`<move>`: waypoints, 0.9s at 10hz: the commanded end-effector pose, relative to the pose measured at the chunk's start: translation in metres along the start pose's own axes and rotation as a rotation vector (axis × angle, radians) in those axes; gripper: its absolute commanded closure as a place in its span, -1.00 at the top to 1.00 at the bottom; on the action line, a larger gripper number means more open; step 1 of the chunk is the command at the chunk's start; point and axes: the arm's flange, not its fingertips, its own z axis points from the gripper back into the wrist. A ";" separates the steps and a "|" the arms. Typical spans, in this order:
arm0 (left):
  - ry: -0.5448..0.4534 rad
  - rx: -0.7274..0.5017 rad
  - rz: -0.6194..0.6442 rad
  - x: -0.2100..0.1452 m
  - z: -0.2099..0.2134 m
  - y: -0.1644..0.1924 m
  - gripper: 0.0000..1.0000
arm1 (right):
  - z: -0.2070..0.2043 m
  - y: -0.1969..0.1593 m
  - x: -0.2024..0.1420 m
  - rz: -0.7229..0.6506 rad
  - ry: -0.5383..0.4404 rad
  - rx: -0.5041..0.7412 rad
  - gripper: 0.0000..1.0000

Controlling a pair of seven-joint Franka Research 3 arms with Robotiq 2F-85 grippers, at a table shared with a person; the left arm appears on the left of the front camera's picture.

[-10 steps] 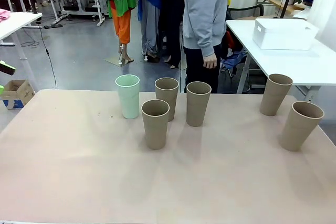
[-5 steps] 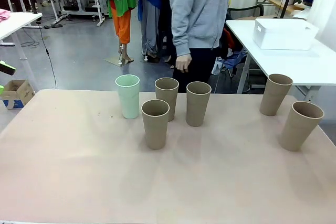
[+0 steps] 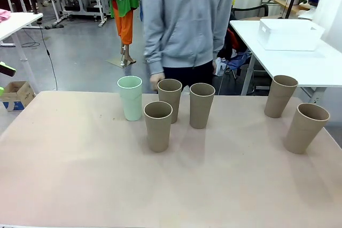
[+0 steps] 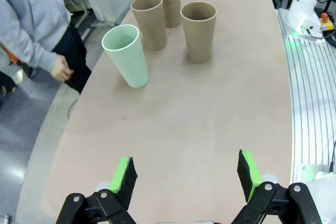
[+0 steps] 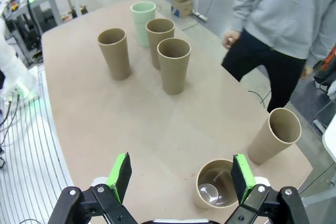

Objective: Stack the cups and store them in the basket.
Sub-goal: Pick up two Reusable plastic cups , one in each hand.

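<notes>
— Beige table [image 3: 80, 174] first: what is around it?
— A person in a grey sweatshirt [image 3: 184, 20] stands at the far edge, with one hand [image 3: 156, 83] hanging just behind the cups. The white rectangular plastic basket [image 3: 288, 34] sits on a separate white table [image 3: 320, 68] behind and to the right. It is well apart from every cup.

— And the cups themselves?
— Six tall, tapered matte ones, all upright. The pale mint green cup [image 3: 130, 97] is leftmost in a cluster near the far middle. Three tan-brown cups [image 3: 170, 100] are with it, and one of them stands nearer the robot. The other two tan-brown cups [image 3: 280, 96] stand apart near the right edge, one behind the other.

— Where are the tools?
— The left tool [image 4: 186, 174] is spread wide, with nothing between its green pads. The mint cup is ahead of it and well apart, the cluster's tan cups just past that. The right tool [image 5: 179, 176] is just as wide and also empty. Its camera looks down into the nearer right-edge cup [image 5: 216, 184], which shows just beside one pad. They do not touch. The cluster lies well beyond.
</notes>
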 end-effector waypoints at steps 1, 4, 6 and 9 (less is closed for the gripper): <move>-0.029 0.000 -0.020 0.001 0.001 0.001 1.00 | 0.002 -0.003 0.001 0.020 -0.016 0.011 1.00; -0.029 0.000 -0.020 0.001 0.001 0.001 1.00 | 0.002 -0.003 0.001 0.020 -0.016 0.011 1.00; -0.029 0.000 -0.020 0.001 0.001 0.001 1.00 | 0.002 -0.003 0.001 0.020 -0.016 0.011 1.00; -0.029 0.000 -0.020 0.001 0.001 0.001 1.00 | 0.002 -0.003 0.001 0.020 -0.016 0.011 1.00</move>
